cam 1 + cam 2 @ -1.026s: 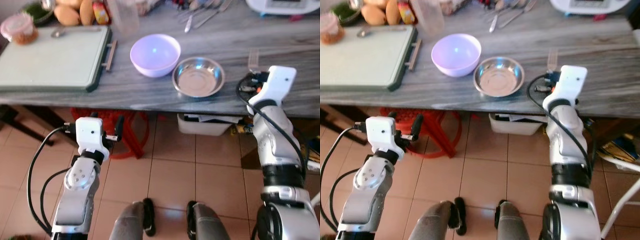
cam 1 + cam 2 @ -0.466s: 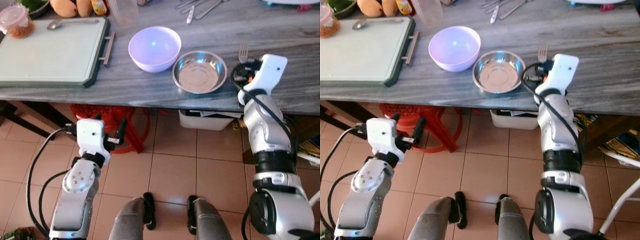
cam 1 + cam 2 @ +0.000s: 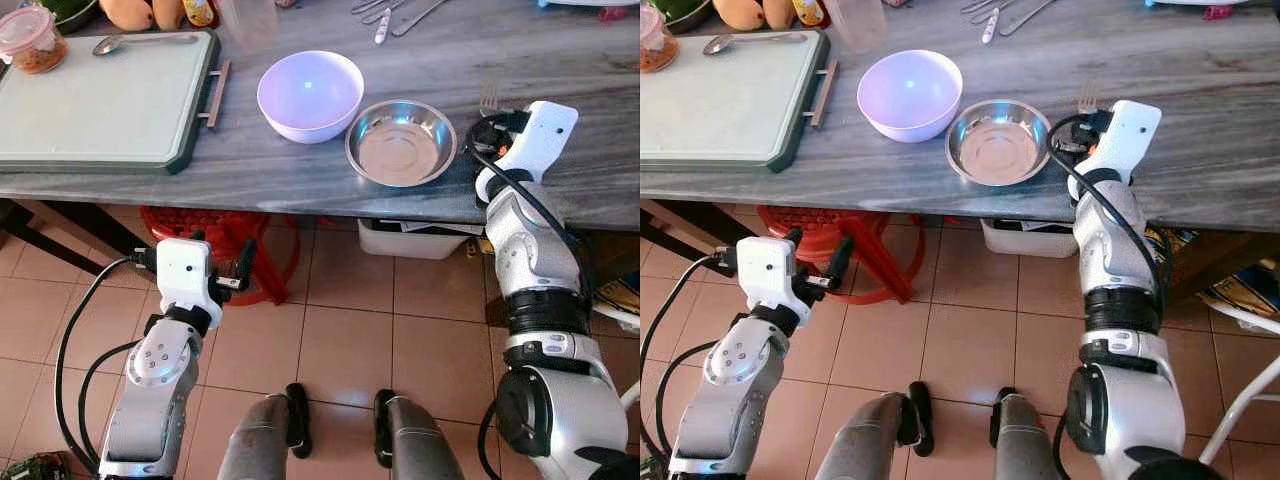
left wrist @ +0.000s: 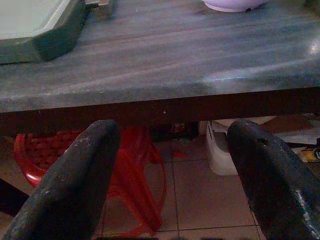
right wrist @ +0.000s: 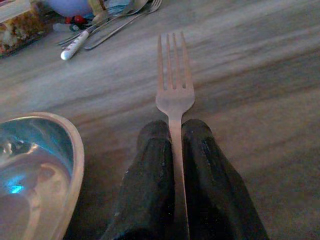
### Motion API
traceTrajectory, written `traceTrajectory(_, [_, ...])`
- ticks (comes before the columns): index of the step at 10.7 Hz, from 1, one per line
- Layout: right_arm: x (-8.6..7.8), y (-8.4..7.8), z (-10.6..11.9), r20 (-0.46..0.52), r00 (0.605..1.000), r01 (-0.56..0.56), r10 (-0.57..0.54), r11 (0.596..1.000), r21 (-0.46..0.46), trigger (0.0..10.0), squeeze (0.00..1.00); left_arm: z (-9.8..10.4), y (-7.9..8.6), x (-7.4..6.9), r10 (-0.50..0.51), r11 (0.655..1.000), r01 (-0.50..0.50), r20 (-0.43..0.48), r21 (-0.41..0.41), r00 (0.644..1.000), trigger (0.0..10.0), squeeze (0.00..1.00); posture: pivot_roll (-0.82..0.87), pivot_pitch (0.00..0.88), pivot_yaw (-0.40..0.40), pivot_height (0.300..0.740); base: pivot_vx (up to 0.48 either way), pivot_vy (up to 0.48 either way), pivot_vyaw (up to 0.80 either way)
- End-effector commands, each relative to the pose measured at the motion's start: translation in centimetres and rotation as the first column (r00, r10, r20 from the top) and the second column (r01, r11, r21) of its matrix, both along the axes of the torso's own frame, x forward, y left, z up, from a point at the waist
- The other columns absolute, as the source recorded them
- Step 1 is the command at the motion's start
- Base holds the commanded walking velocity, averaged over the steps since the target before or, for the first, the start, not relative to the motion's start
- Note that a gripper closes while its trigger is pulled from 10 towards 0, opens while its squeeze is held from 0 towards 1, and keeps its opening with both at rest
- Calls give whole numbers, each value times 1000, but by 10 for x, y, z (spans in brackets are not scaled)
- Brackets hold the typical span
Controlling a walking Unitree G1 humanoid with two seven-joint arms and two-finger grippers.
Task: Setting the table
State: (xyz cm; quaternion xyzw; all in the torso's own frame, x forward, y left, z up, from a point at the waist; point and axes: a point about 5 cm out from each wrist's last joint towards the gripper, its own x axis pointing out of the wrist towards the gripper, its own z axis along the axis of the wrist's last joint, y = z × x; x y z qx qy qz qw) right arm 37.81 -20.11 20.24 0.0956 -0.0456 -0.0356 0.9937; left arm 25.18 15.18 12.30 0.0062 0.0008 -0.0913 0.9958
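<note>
Right gripper, jaws pinching a fork by its handle, low over the bench just beside the steel bowl. Left gripper idle, jaws spread. The thin handle could twist on release, leaving the fork crooked or against the bowl.

Silver fork, tines forward, just beside the steel bowl on the grey table.

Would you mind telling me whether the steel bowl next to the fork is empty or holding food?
Empty: the steel bowl shows only its bare shiny bottom, nothing inside.
</note>
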Motion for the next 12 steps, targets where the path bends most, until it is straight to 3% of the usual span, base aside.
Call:
traceTrajectory(1, [-2,3,-28,-114,994,-3,6,1000,24,10000,0,-1,2,-4,1,1000,-1,-10,4,1000,10000,0,56,315,124,740,0,0,0])
traceTrajectory(10, [-2,3,-28,-114,994,-3,6,1000,24,10000,0,-1,2,-4,1,1000,-1,-10,4,1000,10000,0,56,315,124,740,0,0,0])
traceTrajectory(12, [-2,21,-48,-219,955,-211,198,977,-41,10000,0,-3,0,-2,6,1000,-6,-17,0,1000,10000,0,47,311,113,740,0,0,0])
